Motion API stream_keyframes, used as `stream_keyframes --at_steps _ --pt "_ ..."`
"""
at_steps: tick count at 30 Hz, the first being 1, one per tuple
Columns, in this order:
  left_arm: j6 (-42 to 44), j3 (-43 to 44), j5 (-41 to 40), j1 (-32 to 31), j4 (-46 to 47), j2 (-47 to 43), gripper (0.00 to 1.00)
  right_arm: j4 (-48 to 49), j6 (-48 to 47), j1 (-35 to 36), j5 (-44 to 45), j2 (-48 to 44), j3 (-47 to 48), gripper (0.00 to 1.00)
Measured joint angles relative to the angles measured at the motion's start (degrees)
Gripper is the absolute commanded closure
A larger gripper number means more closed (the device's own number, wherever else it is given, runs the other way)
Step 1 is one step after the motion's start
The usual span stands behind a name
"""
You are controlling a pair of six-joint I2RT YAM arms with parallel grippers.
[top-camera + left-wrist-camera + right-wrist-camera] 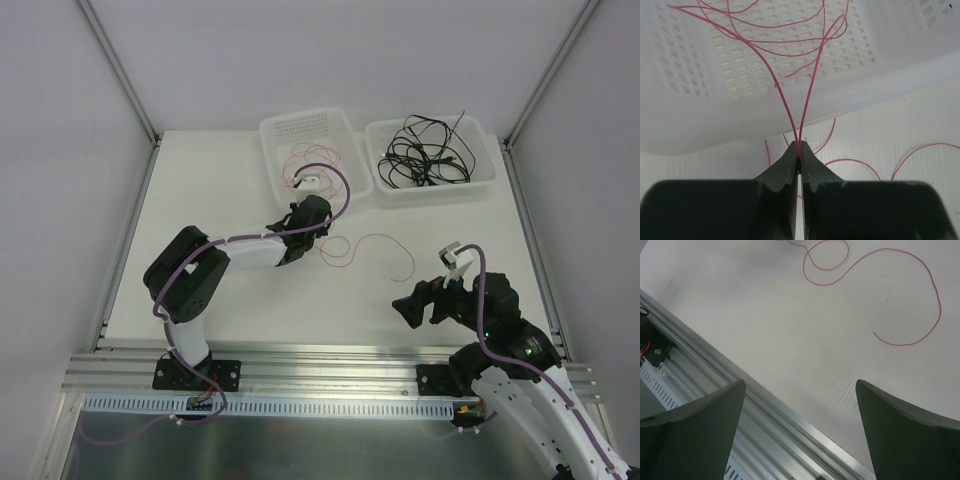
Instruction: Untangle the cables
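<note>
Pinches the red cable (812, 87) in the left gripper (799, 150), jaws pressed together with two strands squeezed between the tips. Holds there just in front of the near wall of the left basket (275, 135), above the desk (250, 300). Fans the two strands up from the tips and over the basket's rim, into loose red loops on its perforated floor. Has more red line lying on the desk beneath and beside that gripper: a small loop close to the basket, then a long open curve running toward the middle of the desk and ending in a free tip. Has the right gripper (800, 385) spread wide and holding nothing, over the near part of the desk by the aluminium rail (300, 360), well apart from the red curve. Shows the black cables (425, 160) as a tangled heap inside the right basket (480, 185), at the far edge of the desk, just beside the left basket. Cannot tell whether the red loops in the basket and on the desk belong to one cable or several.
</note>
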Motion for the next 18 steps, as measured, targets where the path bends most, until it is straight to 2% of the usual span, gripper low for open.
stream_keyframes --at_steps 4,8,13,18 --pt "2.3 0.0 4.4 0.0 -2.3 -1.7 1.00 -0.3 0.0 0.0 0.1 -0.5 0.0 0.03" --pt "5.1 2.8 10.1 0.0 -10.4 -6.0 1.00 -0.3 0.0 0.0 0.1 -0.7 0.0 0.03" --pt "9.1 14.6 15.2 0.3 -21.4 -9.8 1.00 -0.3 0.0 0.0 0.2 -0.7 0.0 0.03" --pt "13.0 27.0 19.0 3.0 -26.1 -11.4 1.00 -0.3 0.0 0.0 0.2 -0.7 0.0 0.03"
